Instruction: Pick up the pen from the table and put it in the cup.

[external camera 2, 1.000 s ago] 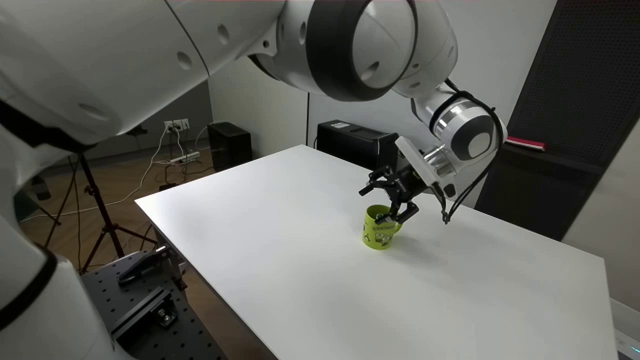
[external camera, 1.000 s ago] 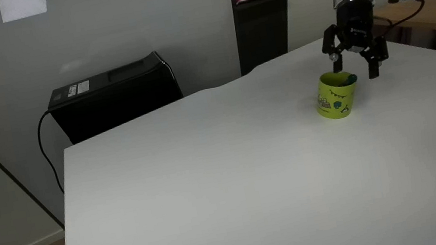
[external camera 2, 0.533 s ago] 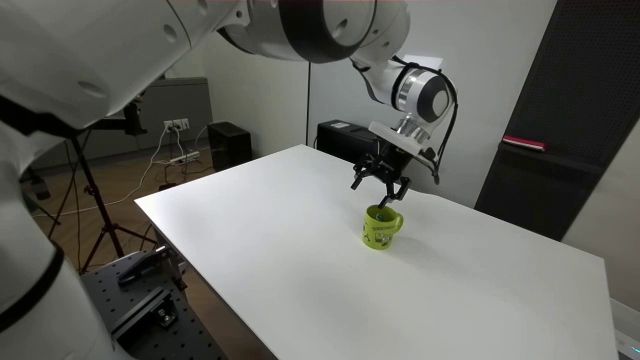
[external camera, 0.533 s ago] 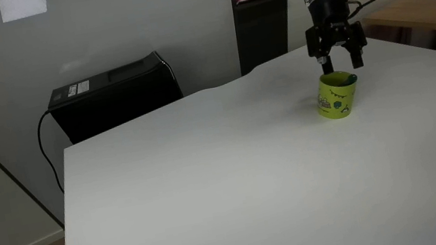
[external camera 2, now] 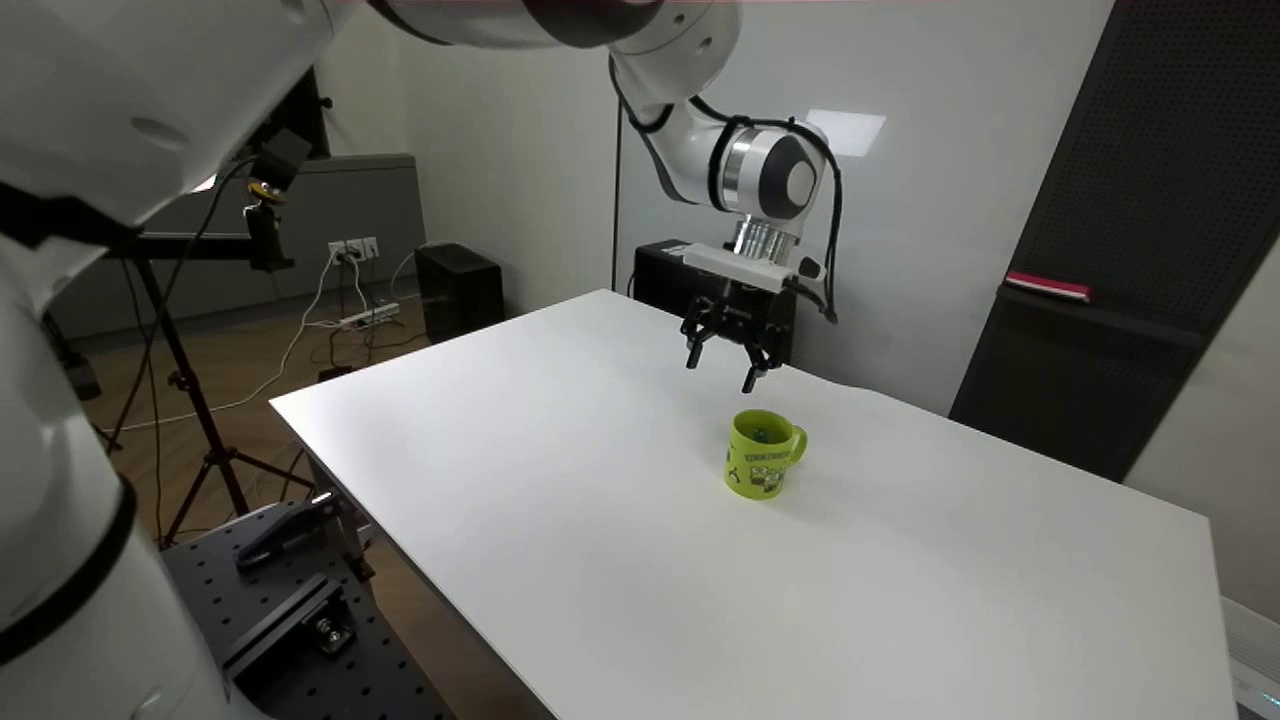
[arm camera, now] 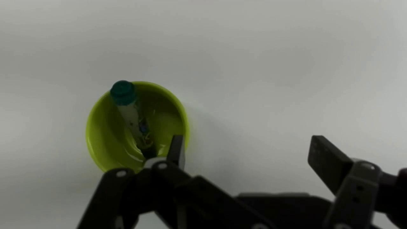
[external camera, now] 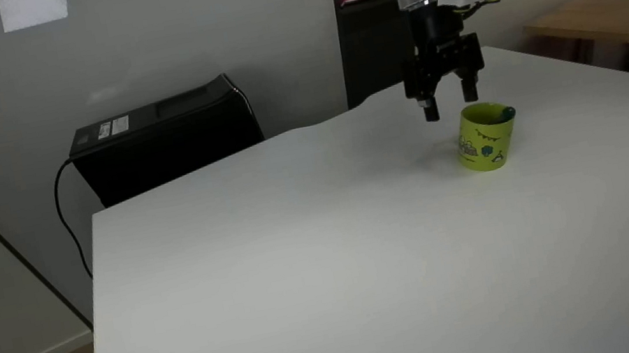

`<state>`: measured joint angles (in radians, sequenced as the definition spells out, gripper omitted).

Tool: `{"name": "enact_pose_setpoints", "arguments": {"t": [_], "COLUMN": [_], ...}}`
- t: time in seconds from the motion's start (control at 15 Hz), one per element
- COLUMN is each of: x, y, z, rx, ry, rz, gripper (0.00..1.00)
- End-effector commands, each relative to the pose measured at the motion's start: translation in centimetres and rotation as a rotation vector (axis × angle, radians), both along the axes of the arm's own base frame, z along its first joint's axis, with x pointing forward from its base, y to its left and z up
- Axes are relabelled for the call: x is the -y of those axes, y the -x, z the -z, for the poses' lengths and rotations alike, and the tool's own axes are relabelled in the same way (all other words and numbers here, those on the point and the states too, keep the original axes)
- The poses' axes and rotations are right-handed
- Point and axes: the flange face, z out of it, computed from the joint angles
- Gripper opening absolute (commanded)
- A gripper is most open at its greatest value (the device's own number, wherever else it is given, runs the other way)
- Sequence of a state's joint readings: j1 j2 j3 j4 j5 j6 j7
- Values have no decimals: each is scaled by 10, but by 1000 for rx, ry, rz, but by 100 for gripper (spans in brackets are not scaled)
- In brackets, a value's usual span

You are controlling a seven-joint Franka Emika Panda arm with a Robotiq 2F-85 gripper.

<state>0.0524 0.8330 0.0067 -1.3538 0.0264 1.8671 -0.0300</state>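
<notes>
- Gripper: jaws spread apart and holding nothing; in the wrist view only the white table shows between them.
- Fingertips: apart from the cup, a strip of table showing between in an exterior view. In the wrist view one finger overlaps the rim — a matter of viewing angle, to judge from outside.
- Pen: inside the cup, tilted. Its teal cap leans at the rim; the pale, patterned body slants down to a dark lower end, close to where the finger blocks the view. The gripper does not touch it.
- Cup: upright on the table, yellow-green, with printed figures on its wall; the handle is visible in an exterior view.
- Arm: reaches over the table, gripper pointing down.
- Black case: beyond the table's edge, well apart from the cup.
- Step in hand (judged): picking and placing both appear complete, so the moment belongs to the close of the task — clearing the arm from the filled cup.
- Next move (judged): lift the gripper straight up, jaws apart, before any sideways travel. The finger nearer the cup could otherwise clip the rim or the cap and tip the cup. No further grasp seems called for.
</notes>
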Motion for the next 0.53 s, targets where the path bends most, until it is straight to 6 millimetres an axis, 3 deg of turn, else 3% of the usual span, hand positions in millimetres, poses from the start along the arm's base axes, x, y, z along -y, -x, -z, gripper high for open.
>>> {"name": "enact_pose_setpoints", "arguments": {"t": [0.0, 0.13, 0.2, 0.47], "x": [-24, -35, -30, -32], "y": [21, 29, 15, 18], "z": [1, 8, 14, 21], "rx": [44, 54, 40, 34], "ry": [37, 36, 17, 15], "rz": [43, 49, 17, 13], "gripper": [100, 100, 100, 100]}}
